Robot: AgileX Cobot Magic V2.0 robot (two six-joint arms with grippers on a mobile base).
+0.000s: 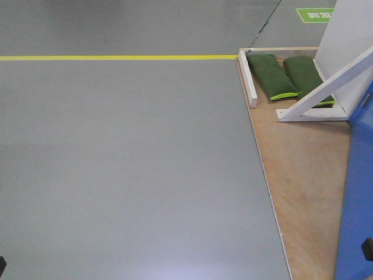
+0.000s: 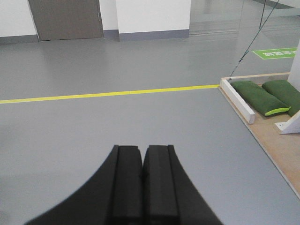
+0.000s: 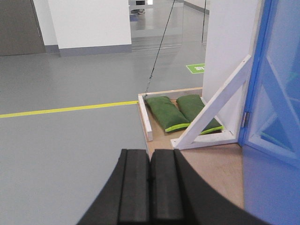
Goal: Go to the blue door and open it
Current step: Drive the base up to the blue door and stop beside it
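Blue door beside right gripper, jaws pressed together.

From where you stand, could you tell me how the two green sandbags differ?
The left sandbag lies uncovered, beside the low white board; the right sandbag is partly hidden by the slanted white beam, nearer the white panel. Both are dark green, lime-edged, flat on the wooden platform.

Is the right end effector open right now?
No, the right end effector has its black fingers pressed together, left of the blue door.
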